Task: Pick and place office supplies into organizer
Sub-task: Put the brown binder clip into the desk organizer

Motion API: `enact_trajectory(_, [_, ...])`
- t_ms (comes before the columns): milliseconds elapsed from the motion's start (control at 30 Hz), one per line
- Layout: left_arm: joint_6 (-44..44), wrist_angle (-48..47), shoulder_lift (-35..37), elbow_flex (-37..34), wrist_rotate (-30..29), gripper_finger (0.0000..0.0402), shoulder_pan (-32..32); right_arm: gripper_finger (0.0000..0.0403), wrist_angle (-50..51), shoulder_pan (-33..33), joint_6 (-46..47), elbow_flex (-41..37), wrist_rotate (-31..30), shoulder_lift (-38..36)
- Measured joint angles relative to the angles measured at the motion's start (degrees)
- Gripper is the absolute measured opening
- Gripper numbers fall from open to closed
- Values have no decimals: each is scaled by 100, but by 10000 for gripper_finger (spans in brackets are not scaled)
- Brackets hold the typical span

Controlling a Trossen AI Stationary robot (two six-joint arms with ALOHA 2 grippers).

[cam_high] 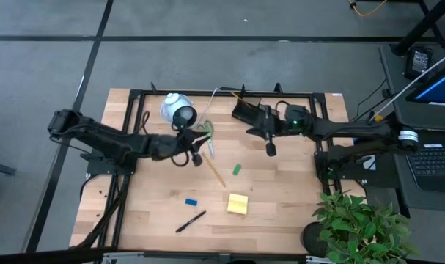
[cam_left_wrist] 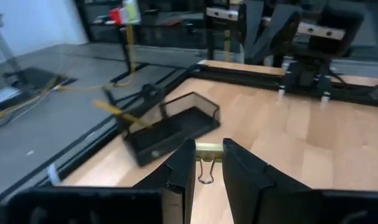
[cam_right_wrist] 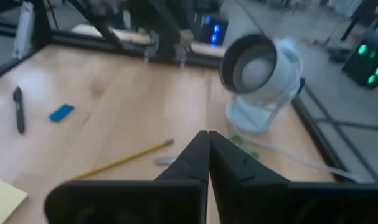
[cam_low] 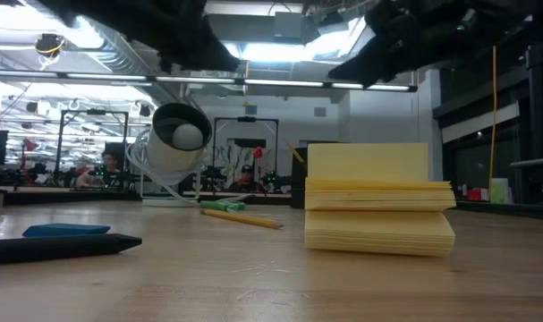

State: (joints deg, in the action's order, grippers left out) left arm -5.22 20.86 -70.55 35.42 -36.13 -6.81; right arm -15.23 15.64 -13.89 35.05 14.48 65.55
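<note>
Here the left pincer [cam_left_wrist: 207,163] grips a binder clip [cam_left_wrist: 207,155] near the organizer [cam_left_wrist: 170,127]; right pincer [cam_right_wrist: 208,149] closed, empty.

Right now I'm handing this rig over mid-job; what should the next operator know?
Left gripper: shut on a binder clip, pointed toward the organizer.
Right gripper: shut, empty, above the table near the organizer.
Done: one slanted pencil sits in the organizer.
Left on the table: scissors, loose pencil, small green piece, blue eraser, sticky pad, pen.
</note>
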Motion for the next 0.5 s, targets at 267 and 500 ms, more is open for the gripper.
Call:
enact_trajectory(267, [406,1041,-722,0,1534,66,1043,4,-3,0,161,-74,13,-347])
enact_trajectory(500, [446,1262,-1658,468,1975,66,1558,16,7,-3,210,-74,-335,-331])
